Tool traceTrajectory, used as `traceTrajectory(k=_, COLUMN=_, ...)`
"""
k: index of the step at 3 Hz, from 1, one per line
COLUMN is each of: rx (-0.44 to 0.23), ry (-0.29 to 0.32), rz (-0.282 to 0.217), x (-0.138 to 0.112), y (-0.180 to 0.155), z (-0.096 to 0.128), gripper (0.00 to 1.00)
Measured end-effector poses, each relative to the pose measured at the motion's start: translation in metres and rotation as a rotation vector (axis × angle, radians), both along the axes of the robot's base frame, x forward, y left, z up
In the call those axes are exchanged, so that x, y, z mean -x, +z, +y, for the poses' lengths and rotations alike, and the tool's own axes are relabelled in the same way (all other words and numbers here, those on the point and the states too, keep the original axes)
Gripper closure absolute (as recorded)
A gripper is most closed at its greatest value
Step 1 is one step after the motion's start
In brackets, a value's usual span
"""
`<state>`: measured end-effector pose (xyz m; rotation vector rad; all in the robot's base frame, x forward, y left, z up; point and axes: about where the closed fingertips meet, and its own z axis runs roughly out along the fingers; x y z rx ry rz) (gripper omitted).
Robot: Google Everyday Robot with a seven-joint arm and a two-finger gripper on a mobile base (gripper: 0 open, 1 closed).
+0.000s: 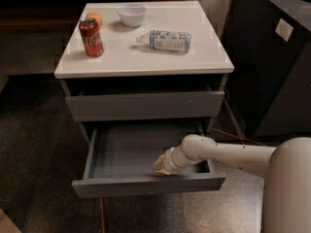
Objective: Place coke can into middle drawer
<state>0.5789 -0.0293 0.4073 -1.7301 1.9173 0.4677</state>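
The coke can (91, 37) stands upright at the front left of the white cabinet top (146, 57). It is red with white script. The middle drawer (146, 186) is pulled out below a closed grey drawer front (146, 106), and its grey inside shows with nothing in it. My gripper (161, 168) is low inside the open drawer, right behind its front panel and a little right of centre. My white arm (228, 154) reaches in from the right. The gripper is far from the can.
An orange (96, 18) sits behind the can. A white bowl (131, 14) and a clear plastic bottle (167, 40) lying on its side are also on the top. A tall black cabinet (272, 62) stands to the right. The floor is dark.
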Motion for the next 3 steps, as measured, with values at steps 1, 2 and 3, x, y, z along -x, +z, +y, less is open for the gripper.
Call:
traceTrajectory(k=1, rx=-0.013, ry=0.004, rz=0.027, x=0.016, y=-0.002, z=0.004, gripper=1.00)
traceTrajectory(k=2, rx=-0.022, ry=0.005, rz=0.032, x=0.030, y=0.003, z=0.009, gripper=1.00)
traceTrajectory(k=3, rx=-0.016, ry=0.012, rz=0.020, x=0.037, y=0.010, z=0.013, gripper=1.00)
